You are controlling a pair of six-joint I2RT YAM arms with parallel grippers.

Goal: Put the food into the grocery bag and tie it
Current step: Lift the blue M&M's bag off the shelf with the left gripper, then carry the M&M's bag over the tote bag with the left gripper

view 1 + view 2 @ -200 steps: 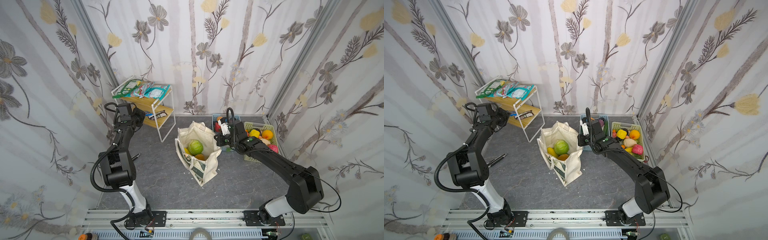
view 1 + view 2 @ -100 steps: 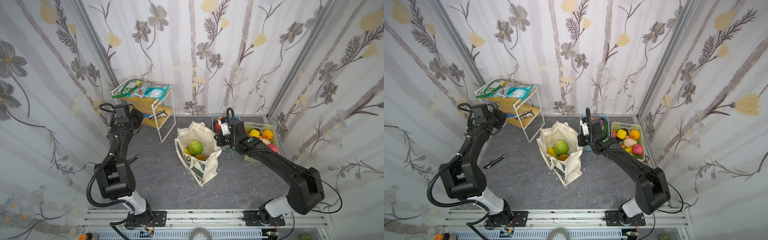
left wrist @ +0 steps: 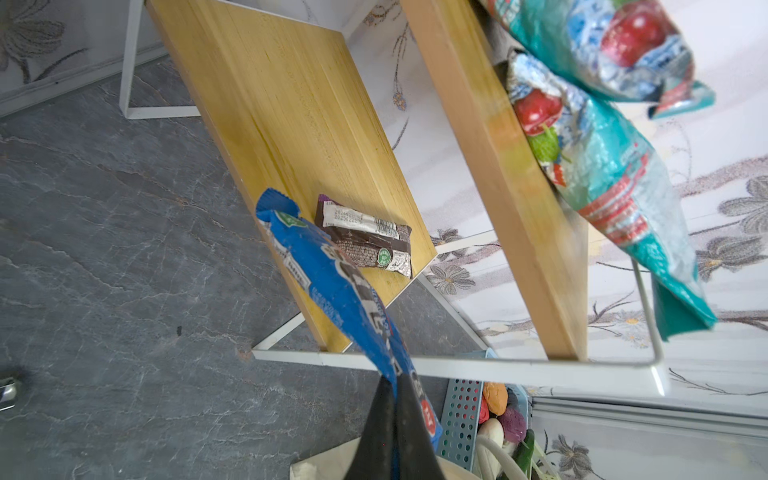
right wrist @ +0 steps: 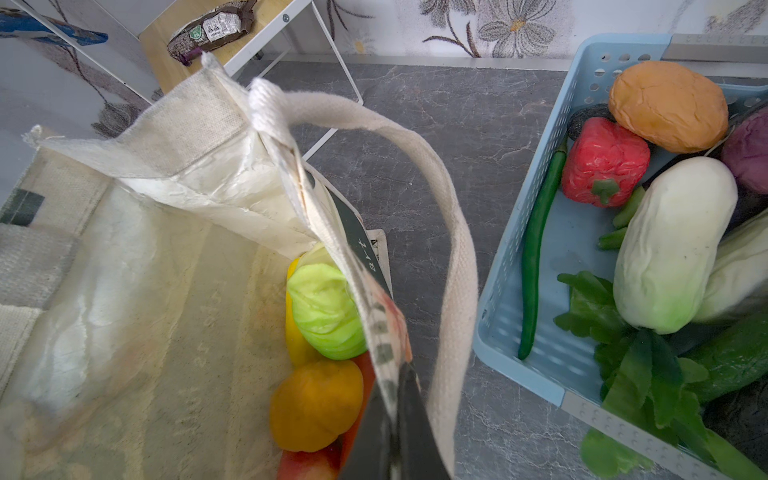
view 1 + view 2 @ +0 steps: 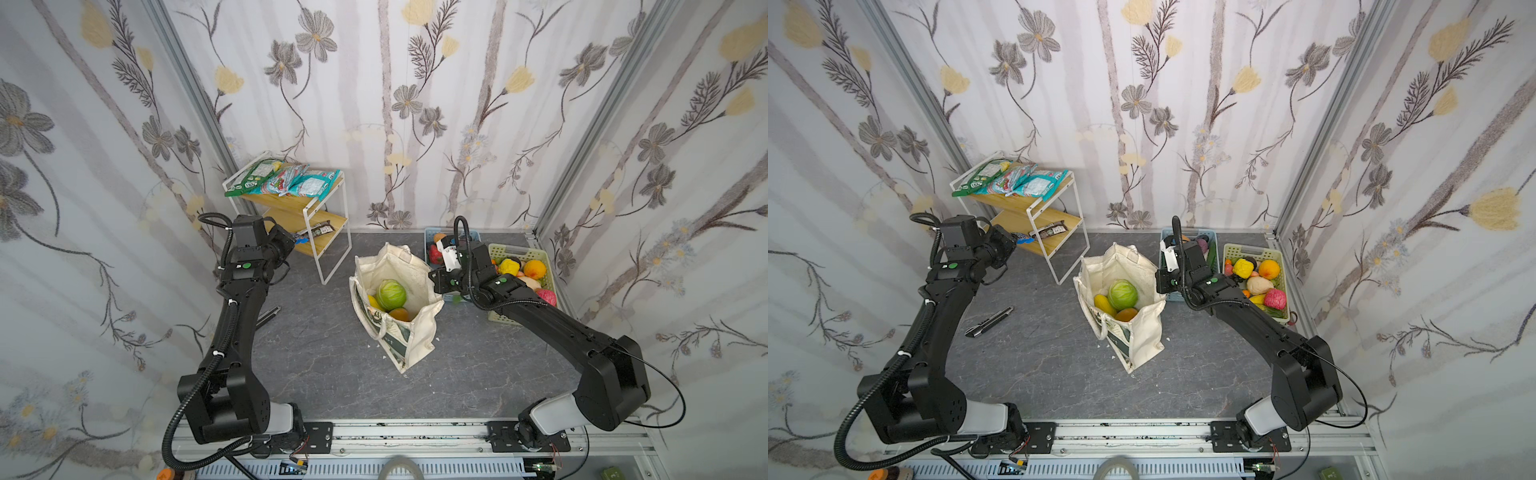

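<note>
The cream grocery bag (image 5: 405, 332) (image 5: 1136, 332) stands open mid-floor in both top views. It holds a green cabbage (image 5: 390, 294) (image 4: 326, 316) and yellow and orange fruits (image 4: 316, 403). My right gripper (image 5: 434, 279) (image 4: 395, 374) is shut on the bag's right rim (image 4: 361, 266), beside a cream strap handle (image 4: 457, 257). My left gripper (image 5: 296, 240) (image 3: 395, 380) is shut on one end of a blue snack packet (image 3: 332, 282) (image 5: 1020, 237). The packet hangs in front of the shelf's lower tier (image 3: 299, 124).
A white wire shelf (image 5: 328, 232) holds green and teal snack packets (image 5: 286, 180) on top and a brown bar (image 3: 365, 245) below. A blue basket (image 4: 536, 257) and a pale green basket (image 5: 1254, 253) of toy produce stand right of the bag. A dark tool (image 5: 988, 322) lies on the floor at left.
The left arm's elbow has sunk toward the front while its gripper stays by the lower shelf tier with the blue packet. The right arm and the bag have not moved.
</note>
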